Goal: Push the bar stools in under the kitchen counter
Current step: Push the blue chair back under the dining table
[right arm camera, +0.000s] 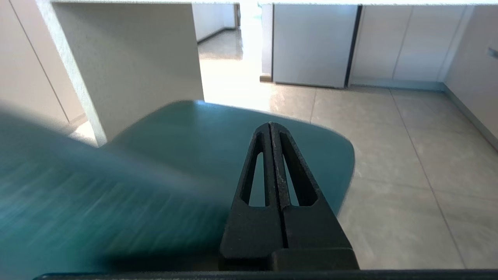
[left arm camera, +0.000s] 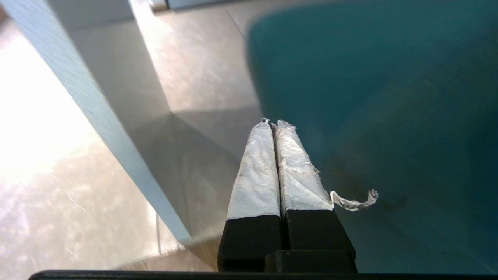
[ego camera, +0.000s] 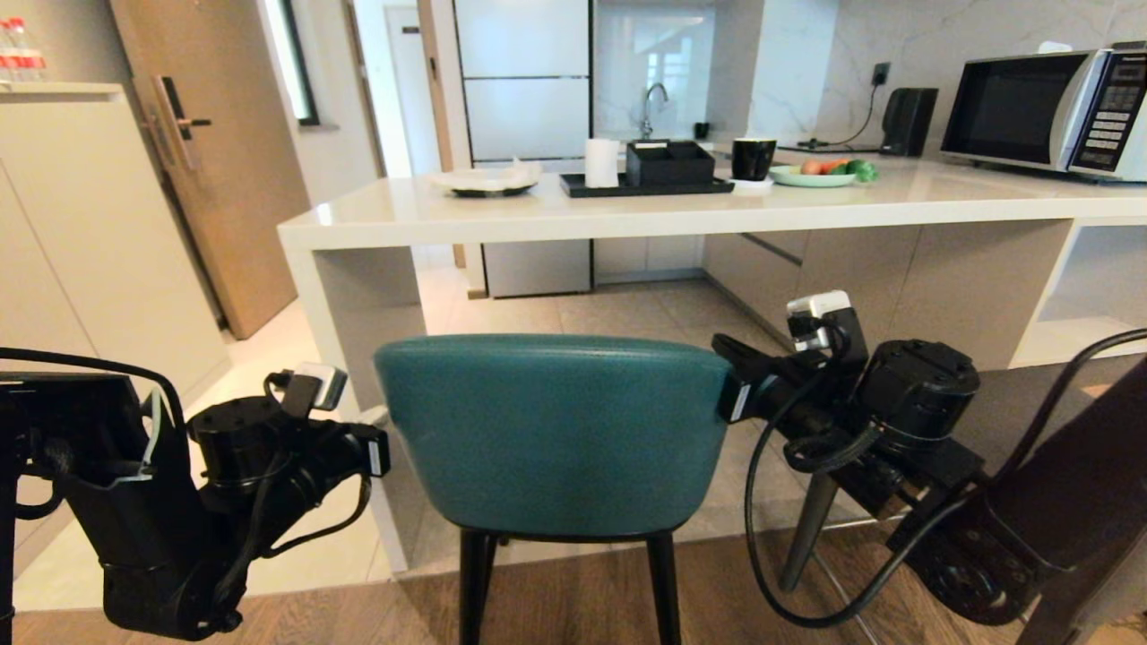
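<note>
1. left gripper [left arm camera: 272, 122]: arm reaches forward at the teal stool's [ego camera: 556, 430] left edge. jaws closed, taped fingers [left arm camera: 256, 171] pressed together, nothing between them. tips lie just beside the curved back's left flank; contact cannot be told. a loose strip of tape curls off one finger.
2. right gripper [right arm camera: 271, 125]: arm reaches forward at the stool's right edge, wrist level with the top of the back. jaws closed on nothing, black fingers pointing over the seat toward the tiled floor [right arm camera: 389, 155].
3. teal stool: stands between the two arms, back toward the robot, in front of the kitchen counter's [ego camera: 627, 215] open bay near its left slab side panel [ego camera: 358, 305]. black legs rest at the seam of wood floor and tile.
4. tabletop carries a plate [ego camera: 488, 179], a paper roll [ego camera: 601, 162], a black tray [ego camera: 645, 185] with a box, a dark cup [ego camera: 753, 158], a dish of fruit [ego camera: 820, 173], a microwave [ego camera: 1044, 112].
5. grey stool partly seen behind the right arm.
6. side panel stands close to the left gripper.
</note>
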You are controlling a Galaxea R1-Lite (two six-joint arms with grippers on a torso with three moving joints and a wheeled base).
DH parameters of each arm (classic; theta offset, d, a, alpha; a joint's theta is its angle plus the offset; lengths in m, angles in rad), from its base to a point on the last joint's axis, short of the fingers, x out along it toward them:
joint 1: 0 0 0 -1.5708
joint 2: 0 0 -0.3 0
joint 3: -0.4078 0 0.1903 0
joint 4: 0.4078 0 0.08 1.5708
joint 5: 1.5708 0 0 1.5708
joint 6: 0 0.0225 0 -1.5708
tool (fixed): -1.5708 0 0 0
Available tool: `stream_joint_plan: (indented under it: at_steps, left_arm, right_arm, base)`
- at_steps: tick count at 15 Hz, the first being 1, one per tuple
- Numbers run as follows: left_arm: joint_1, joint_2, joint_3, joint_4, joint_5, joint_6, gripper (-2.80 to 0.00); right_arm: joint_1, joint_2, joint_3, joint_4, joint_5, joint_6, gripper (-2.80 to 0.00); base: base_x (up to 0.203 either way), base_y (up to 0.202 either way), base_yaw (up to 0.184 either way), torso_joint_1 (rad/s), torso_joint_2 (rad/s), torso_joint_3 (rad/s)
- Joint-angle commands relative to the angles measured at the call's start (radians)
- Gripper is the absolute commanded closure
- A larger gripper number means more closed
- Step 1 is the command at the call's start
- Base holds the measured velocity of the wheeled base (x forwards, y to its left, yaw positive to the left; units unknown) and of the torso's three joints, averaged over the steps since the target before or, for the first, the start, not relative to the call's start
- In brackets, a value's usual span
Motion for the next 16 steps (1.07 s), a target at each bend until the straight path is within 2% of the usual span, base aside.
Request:
stream_joint_plan:
  at_steps: [1,4,7,11,13,16]
  left_arm:
    - [-0.003,-0.014,0.027,-0.010,0.001,0.000,0.00]
    - [-0.001,-0.023,0.029,-0.010,0.004,0.000,0.00]
    - [-0.004,-0.026,0.028,-0.010,0.004,0.000,0.00]
    - [0.018,-0.020,0.004,-0.010,0.005,0.000,0.00]
    - [0.053,-0.005,-0.049,-0.010,-0.004,0.000,0.00]
    - [0.068,0.005,-0.103,-0.010,-0.065,0.000,0.00]
  right_arm:
    - [-0.002,0.050,-0.072,0.011,-0.005,0.000,0.00]
    - [-0.009,0.087,-0.176,0.085,-0.007,0.000,0.00]
    - [-0.029,0.123,-0.211,0.103,-0.009,-0.003,0.00]
    - [-0.084,0.107,-0.184,0.100,-0.009,-0.004,0.00]
    - [-0.079,0.086,-0.168,0.100,-0.009,-0.006,0.00]
    - [-0.044,0.034,-0.126,0.099,-0.009,-0.005,0.00]
  base:
    - [0.000,0.000,0.000,0.000,0.00,0.000]
    - [0.000,0.000,0.000,0.000,0.00,0.000]
    - [0.000,0.000,0.000,0.000,0.00,0.000]
    - [0.000,0.000,0.000,0.000,0.00,0.000]
    - [0.000,0.000,0.000,0.000,0.00,0.000]
    - [0.000,0.000,0.000,0.000,0.00,0.000]
